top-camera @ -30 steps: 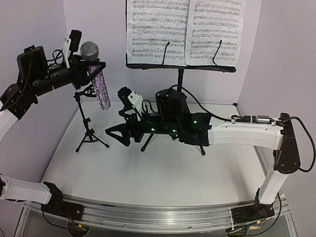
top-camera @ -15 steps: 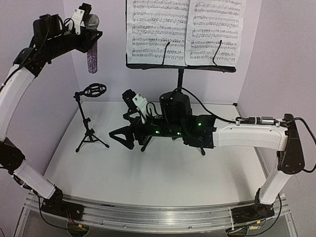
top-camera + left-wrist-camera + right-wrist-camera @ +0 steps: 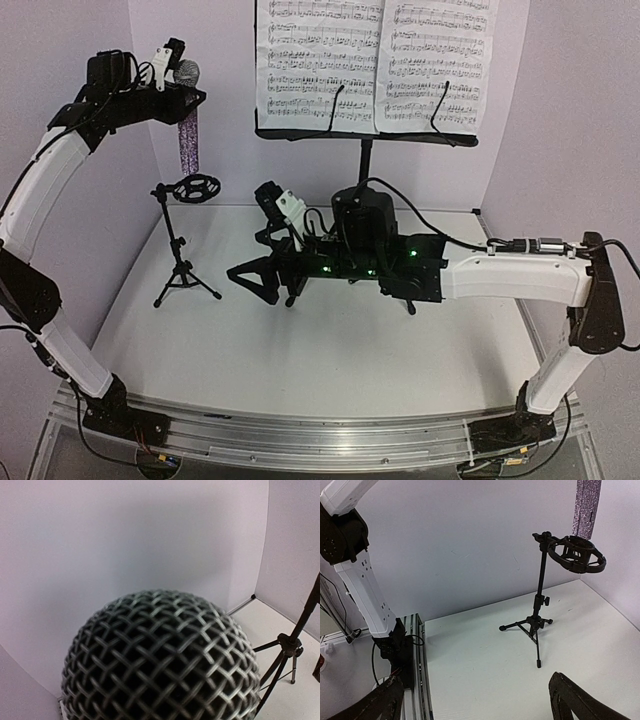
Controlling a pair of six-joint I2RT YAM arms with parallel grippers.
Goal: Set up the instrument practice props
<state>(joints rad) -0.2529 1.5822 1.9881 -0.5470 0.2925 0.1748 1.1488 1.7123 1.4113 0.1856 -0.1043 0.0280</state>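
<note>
At the far left of the desk (image 3: 300,370), the left arm reaches up high beside the side wall. The left pincer (image 3: 183,98) is clamped on the microphone (image 3: 188,140) just under its mesh head. The microphone hangs upright, head at the top, glittery body pointing down. In the left wrist view the mesh head (image 3: 160,660) fills the lower half of the picture, and the pincer's own fingers cannot be seen there.

Directly below the microphone stands the mic stand (image 3: 180,245), with its three feet on the desk near the left rear corner. The ring clip (image 3: 195,187) at the top of its pole is tilted and holds nothing. The lower end of the microphone sits just above this ring, not seated in it. The right wrist view shows the same relation: microphone body (image 3: 585,507) above, ring clip (image 3: 577,555) below, pole and feet (image 3: 538,605) upright on the desk.

Near the desk centre, the right arm is held well above the desk and stretched leftward. The right pincer (image 3: 245,278) stands wide apart and grips nothing. It points toward the mic stand but is well apart from it. Its two fingers (image 3: 575,700) appear at the bottom corners of the right wrist view.

Behind the right arm, at the rear wall, the music stand (image 3: 366,160) is upright. Two music sheets, left (image 3: 318,60) and right (image 3: 440,60), rest side by side on its ledge, each held by a wire retainer.
</note>
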